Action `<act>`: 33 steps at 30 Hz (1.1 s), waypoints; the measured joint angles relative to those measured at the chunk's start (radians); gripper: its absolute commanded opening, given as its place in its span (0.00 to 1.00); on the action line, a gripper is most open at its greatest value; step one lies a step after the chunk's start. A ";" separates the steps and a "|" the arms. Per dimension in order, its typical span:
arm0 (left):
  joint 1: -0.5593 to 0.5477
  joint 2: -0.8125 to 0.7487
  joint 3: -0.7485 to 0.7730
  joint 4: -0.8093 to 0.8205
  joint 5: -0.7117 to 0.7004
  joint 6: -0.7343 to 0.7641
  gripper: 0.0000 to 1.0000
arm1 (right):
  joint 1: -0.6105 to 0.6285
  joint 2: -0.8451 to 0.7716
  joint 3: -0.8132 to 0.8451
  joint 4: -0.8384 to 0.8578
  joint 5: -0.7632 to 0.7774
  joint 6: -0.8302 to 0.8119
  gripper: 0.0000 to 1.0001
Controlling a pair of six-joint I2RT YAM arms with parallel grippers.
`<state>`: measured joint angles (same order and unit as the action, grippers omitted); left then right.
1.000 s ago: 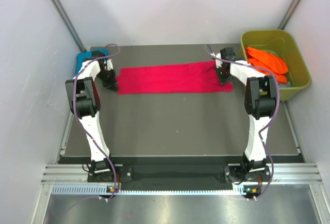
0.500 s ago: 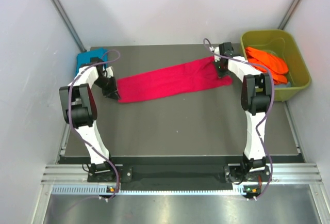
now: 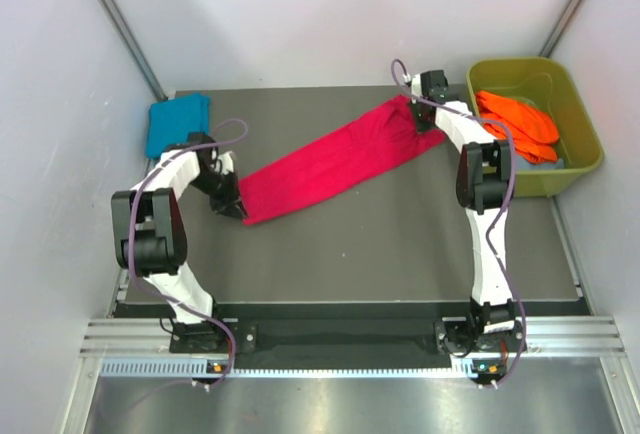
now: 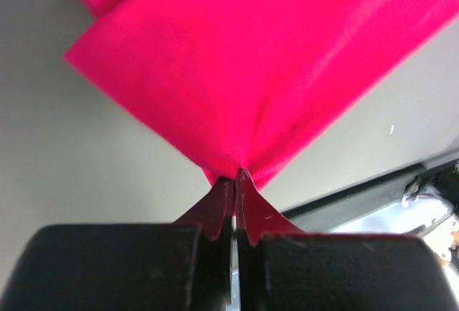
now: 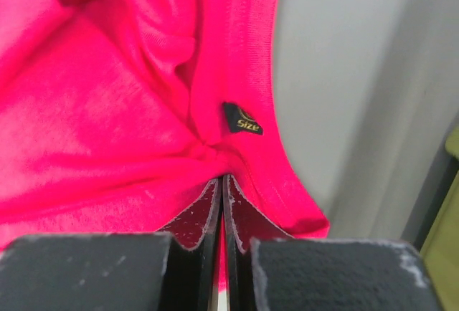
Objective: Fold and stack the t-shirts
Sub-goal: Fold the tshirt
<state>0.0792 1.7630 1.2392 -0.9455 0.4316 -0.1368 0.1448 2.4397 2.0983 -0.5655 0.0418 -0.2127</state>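
Note:
The crimson-pink t-shirt [image 3: 330, 159] is folded into a long band and stretched diagonally between both grippers, from near left to far right. My left gripper [image 3: 238, 206] is shut on its near-left end [image 4: 244, 74]. My right gripper [image 3: 424, 119] is shut on its far-right end, by the collar with a small black size tag [image 5: 242, 119]. A teal-blue t-shirt [image 3: 177, 122] lies folded at the far left corner. Bright orange t-shirts [image 3: 518, 121] lie in the tub.
The olive-green plastic tub [image 3: 580, 149] stands at the far right on the dark table [image 3: 350, 244]. White walls close in on the left, right and back. The table's front edge shows in the left wrist view [image 4: 373, 189].
The left gripper has pulled its end of the pink shirt toward the near side and rightward. The right gripper has moved its end farther back. The band has turned from level to diagonal.

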 measured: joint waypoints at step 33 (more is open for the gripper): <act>-0.161 -0.179 0.006 -0.005 0.016 -0.008 0.79 | 0.027 -0.350 -0.164 0.021 -0.068 0.179 0.45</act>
<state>-0.0814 1.5845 1.2453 -0.9508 0.4480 -0.1444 0.1715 2.0899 1.9347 -0.5442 -0.0257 -0.0341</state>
